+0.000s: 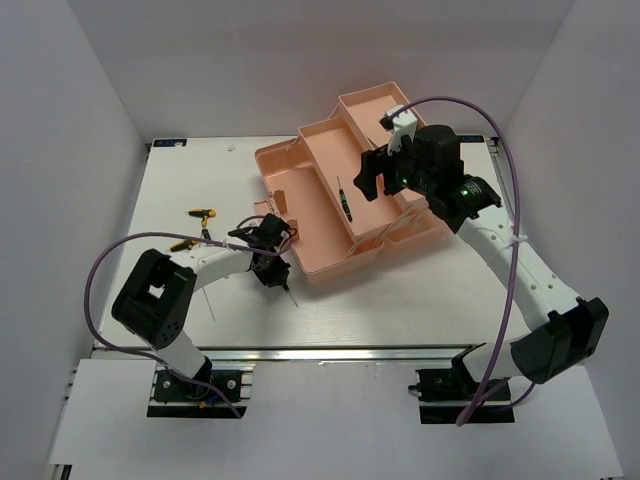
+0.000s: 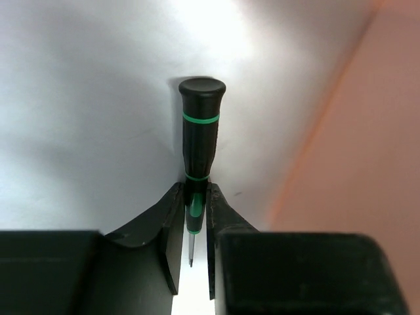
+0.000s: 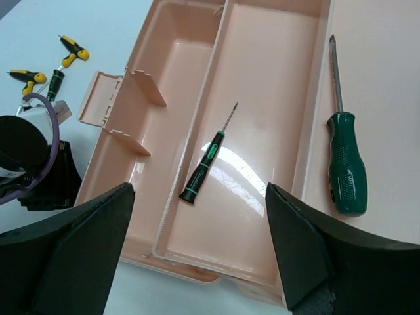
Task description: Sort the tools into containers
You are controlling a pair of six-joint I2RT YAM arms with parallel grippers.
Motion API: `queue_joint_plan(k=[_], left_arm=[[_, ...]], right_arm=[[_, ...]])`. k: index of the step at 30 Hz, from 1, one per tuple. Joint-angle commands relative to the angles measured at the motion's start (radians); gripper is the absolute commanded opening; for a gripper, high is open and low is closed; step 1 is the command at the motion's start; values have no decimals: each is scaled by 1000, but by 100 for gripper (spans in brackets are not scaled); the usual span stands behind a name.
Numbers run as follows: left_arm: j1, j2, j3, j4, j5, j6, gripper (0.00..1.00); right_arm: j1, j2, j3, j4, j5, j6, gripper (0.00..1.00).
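Note:
The salmon-pink toolbox (image 1: 300, 235) lies open mid-table with its trays folded out. My left gripper (image 1: 272, 268) is low on the table by the toolbox's front-left corner. In the left wrist view it (image 2: 194, 190) is shut on a slim black-and-green screwdriver (image 2: 200, 131), gripped where handle meets shaft. My right gripper (image 1: 375, 178) hovers open (image 3: 199, 190) over a tray compartment (image 3: 262, 79) in which another slim black-and-green screwdriver (image 3: 207, 164) lies. A bigger green-handled screwdriver (image 3: 346, 164) lies in the compartment to its right. Two yellow-handled screwdrivers (image 1: 203, 214) (image 1: 185, 243) lie on the table at the left.
The toolbox wall (image 2: 387, 131) rises just right of my left gripper. A small open latch flap (image 3: 105, 98) sticks out from the box's left side. White walls close in the table on three sides. A purple cable loops over each arm.

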Motion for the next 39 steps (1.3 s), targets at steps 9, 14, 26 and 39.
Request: queue_joint_plan(k=[9, 14, 26, 39], left_arm=[[-5, -206, -78, -323, -114, 124, 0], [-5, -375, 14, -324, -140, 156, 0], [-5, -232, 489, 108, 116, 239, 0], [-10, 413, 1143, 79, 202, 234, 28]], right_arm=[[-31, -82, -56, 102, -89, 48, 87], [-39, -104, -86, 129, -92, 40, 87], [-111, -168, -171, 168, -136, 19, 0], [-163, -297, -296, 201, -135, -17, 19]])
